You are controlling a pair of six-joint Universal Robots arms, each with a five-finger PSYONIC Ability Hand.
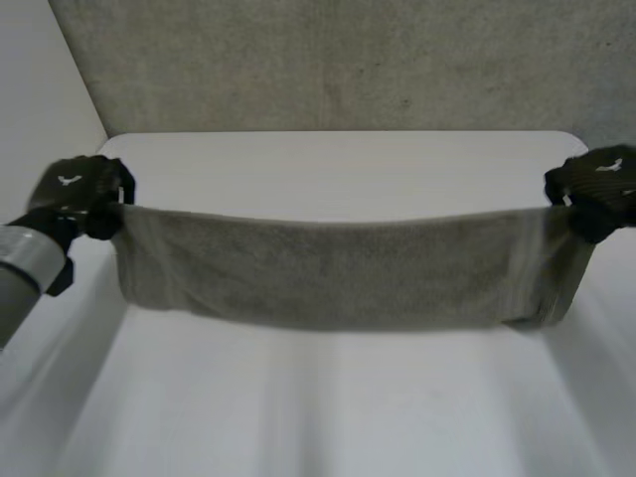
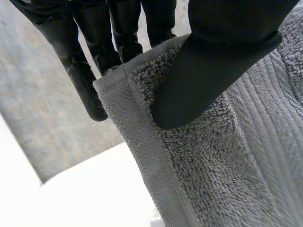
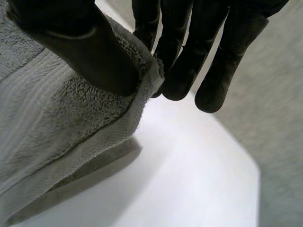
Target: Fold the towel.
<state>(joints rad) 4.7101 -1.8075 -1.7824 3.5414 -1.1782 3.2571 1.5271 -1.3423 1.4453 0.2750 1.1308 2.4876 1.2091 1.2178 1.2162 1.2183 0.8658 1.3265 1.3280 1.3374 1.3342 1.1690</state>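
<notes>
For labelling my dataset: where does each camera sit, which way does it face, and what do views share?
Head view: behind the arms, looking down at the table; shows the left forearm, left robot hand and right robot hand holding the towel by its corners.
Left wrist view: on the left wrist, along the palm; thumb pinches a towel corner.
Right wrist view: on the right wrist, likewise; thumb pinches the other corner.
Shared: the towel.

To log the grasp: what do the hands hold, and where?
The towel: the left hand pinches one upper corner, the right hand the other.
</notes>
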